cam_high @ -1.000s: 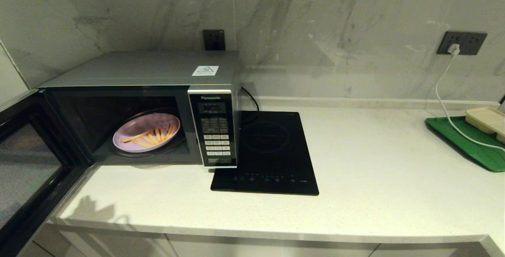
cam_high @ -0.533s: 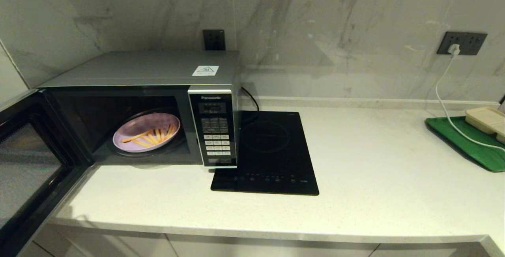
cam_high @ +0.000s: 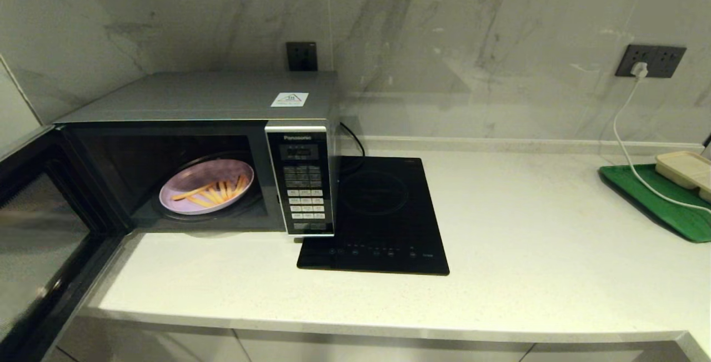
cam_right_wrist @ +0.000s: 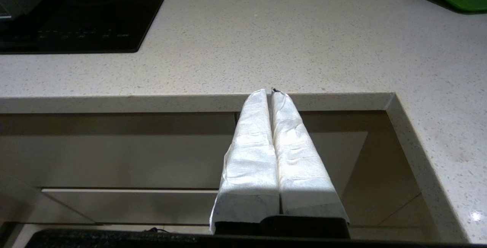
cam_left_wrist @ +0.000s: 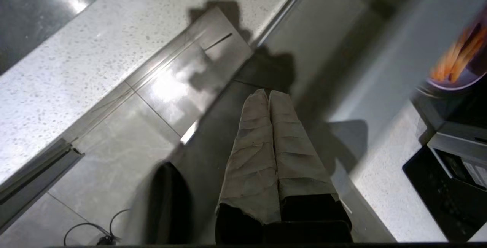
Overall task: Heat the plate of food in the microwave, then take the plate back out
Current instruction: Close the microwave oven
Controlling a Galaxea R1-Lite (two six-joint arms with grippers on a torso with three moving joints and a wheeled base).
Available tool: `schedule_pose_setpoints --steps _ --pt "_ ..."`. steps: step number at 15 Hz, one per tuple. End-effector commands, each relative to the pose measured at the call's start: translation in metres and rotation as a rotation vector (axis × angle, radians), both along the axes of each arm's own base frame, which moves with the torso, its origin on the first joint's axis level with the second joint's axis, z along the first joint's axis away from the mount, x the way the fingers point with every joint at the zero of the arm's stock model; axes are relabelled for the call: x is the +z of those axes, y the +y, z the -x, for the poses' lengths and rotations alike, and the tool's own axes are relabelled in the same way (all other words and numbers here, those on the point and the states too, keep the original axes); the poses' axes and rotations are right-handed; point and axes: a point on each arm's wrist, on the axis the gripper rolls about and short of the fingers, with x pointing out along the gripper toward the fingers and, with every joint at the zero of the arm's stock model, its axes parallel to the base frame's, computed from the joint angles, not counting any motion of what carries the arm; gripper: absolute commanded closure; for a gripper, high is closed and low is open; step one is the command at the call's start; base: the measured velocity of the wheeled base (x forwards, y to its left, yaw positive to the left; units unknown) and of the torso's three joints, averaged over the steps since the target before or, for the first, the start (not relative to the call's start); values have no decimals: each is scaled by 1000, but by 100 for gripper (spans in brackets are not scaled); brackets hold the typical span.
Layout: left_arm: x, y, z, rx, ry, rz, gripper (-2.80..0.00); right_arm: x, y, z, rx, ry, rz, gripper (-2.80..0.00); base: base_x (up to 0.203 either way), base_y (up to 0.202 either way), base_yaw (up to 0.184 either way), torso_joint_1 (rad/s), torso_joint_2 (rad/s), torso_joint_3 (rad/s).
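The silver microwave (cam_high: 222, 95) stands at the counter's back left, its dark glass door (cam_high: 39, 229) swung wide open to the left. Inside, on the turntable, sits the lilac plate (cam_high: 206, 187) with several orange-yellow fries; its edge also shows in the left wrist view as the plate (cam_left_wrist: 456, 61). Neither arm appears in the head view. My left gripper (cam_left_wrist: 268, 93) is shut and empty, low at the left by the open door, well apart from the plate. Above and just off the counter's front edge, my right gripper (cam_right_wrist: 269, 91) is also shut with nothing in it.
A flat black induction cooktop (cam_high: 383, 212) lies right of the microwave's keypad (cam_high: 303, 184). At the far right a green tray (cam_high: 655, 195) carries a beige compartment tray (cam_high: 686, 167), with a white cable (cam_high: 627, 145) running to a wall socket.
The arm's shadow on the counter's front left corner has shrunk away and gone. The open door's lower edge has shifted slightly. The plate has not moved.
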Motion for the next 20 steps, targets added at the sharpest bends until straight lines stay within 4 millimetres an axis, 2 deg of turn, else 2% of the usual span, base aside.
schedule_pose_setpoints --steps 1,5,9,11,15,18,20 --pt "-6 6 -5 1 16 26 0 0 0 0 -1 2 0 0 0 0 0 0 0 0" --pt "-3 -4 1 -27 1 71 0 0 0 0 1 2 0 0 0 0 0 0 0 0" --pt "-3 -40 9 -138 29 213 0 0 0 0 1 2 0 0 0 0 0 0 0 0" --pt "-13 -70 11 -251 67 249 0 0 0 0 1 2 0 0 0 0 0 0 0 0" --pt "-38 -147 16 -616 108 231 0 0 0 0 -1 2 0 0 0 0 0 0 0 0" --pt "-56 -189 -2 -725 20 97 0 0 0 0 1 2 0 0 0 0 0 0 0 0" --pt "-69 -211 -24 -669 -121 -75 0 0 0 0 -1 2 0 0 0 0 0 0 0 0"
